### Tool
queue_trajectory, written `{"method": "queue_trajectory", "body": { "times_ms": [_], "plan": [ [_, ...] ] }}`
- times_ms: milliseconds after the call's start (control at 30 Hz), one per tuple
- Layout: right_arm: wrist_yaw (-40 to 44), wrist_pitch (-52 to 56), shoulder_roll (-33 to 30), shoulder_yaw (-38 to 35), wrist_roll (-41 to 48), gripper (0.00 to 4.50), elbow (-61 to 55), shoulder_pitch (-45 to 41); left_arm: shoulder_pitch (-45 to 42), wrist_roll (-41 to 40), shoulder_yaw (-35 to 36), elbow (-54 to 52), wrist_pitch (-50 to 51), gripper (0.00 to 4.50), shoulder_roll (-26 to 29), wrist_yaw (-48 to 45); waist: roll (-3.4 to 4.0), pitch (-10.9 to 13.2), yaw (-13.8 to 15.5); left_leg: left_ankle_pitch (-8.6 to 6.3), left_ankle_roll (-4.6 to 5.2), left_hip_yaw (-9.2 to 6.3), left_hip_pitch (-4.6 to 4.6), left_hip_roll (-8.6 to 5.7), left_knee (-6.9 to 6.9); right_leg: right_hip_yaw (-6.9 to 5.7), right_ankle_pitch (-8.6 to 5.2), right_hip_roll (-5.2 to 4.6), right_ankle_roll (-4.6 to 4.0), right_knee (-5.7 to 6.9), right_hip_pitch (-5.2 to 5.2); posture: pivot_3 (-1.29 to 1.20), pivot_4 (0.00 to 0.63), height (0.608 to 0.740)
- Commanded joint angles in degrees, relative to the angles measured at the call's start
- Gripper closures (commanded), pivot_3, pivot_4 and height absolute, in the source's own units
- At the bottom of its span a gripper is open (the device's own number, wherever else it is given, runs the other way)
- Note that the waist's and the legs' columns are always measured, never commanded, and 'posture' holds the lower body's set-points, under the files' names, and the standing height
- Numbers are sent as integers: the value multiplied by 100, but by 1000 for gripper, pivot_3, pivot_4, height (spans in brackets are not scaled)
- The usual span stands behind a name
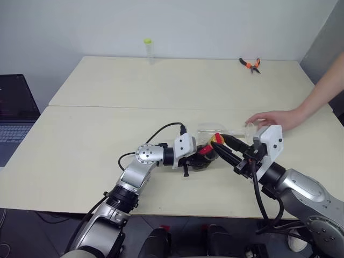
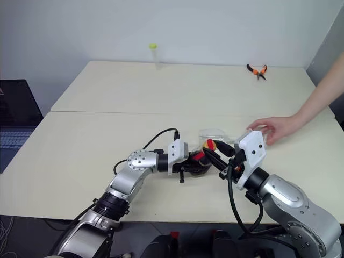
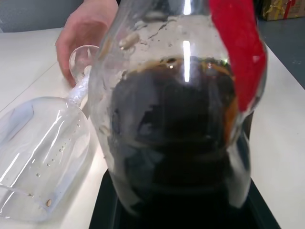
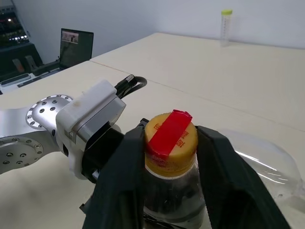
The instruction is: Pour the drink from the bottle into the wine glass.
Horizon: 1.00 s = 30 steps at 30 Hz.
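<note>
the bottle [image 4: 170, 157] stands at the near middle of the desk [image 1: 107, 123], its ribbed body clamped in the left pincer [image 1: 200, 157], with the drink [image 3: 176, 138] dark in the lower part. the right pincer [image 4: 170, 148] has its two black fingers [image 4: 121, 176] drawn in against either side of the yellow cap [image 4: 170, 143], which is on and crossed by a red label strip [image 4: 167, 131]; it looks closed on the cap. the wine glass [image 3: 43, 152] lies on its side on the desk just beside the bottle, and a person's hand [image 1: 277, 118] rests at its foot end. the first risk is that the cap turns and the bottle turns with it, if the left hold on the round body is too light; the fingers could also slide on the loose strip. a hard twist might squeeze or tip the soft bottle and throw drink out as the seal breaks. the bigger risk is pouring while the glass lies flat: the drink would run over the desk. the hand is near enough to be bumped by the right arm.
</note>
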Motion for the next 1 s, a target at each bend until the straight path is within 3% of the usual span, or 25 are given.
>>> {"method": "queue_trajectory", "body": {
  "times_ms": [33, 100, 267, 400, 567, 733, 1000],
  "plan": [
    [156, -109, -46, -139, 83, 3290, -32, -40, -10, -22, 9, -324, -77, 3583, -1, 6, 0, 0, 0, 0, 0, 0, 0, 0, 0, 0, 0, 0, 0, 0, 0, 0, 150, 740],
    [369, -112, -201, -225, 99, 3290, 44, -44, 3, -29, 1, -360, -45, 3583, -1, 2, 0, 0, 0, 0, 0, 0, 0, 0, 0, 0, 0, 0, 0, 0, 0, 0, 150, 740],
    [2671, -505, -1933, -482, -297, 3290, 1132, -237, 85, -217, -22, -605, 129, 3584, 29, -163, 1, 2, 0, -1, 2, 6, 1, -5, 3, 1, 0, -1, 1, -4, 6, 0, 150, 740],
    [4456, -1472, -3171, 90, -1208, 3290, 2582, -958, 234, -293, -127, -950, 238, 3601, 113, -341, 3, 4, -42, -1, 3, 12, 7, 0, 0, 2, 0, 6, 1, -4, 7, 0, 150, 740],
    [5382, -2132, -3354, 748, -1685, 3290, 3497, -1935, 389, -250, -220, -1166, 261, 3602, 170, -301, 0, 6, -101, -1, 3, 7, 11, 7, -3, -1, 0, 7, 0, -2, 10, 0, 150, 740],
    [5075, -1379, -3124, 410, -832, 3290, 2768, -1801, 468, -280, -180, -1220, 352, 3619, 127, -133, 0, 6, -95, -1, 1, 6, 5, 6, -2, 2, 0, -8, 0, -6, 6, 0, 150, 740],
    [3631, -250, -2599, -1410, 526, 501, 1109, -163, 351, -275, -97, -994, 305, 3628, 18, 8, 1, 8, 26, -1, 1, 6, -1, 3, 3, 4, 0, -12, 0, -2, 2, 0, 150, 740]
  ]
}}
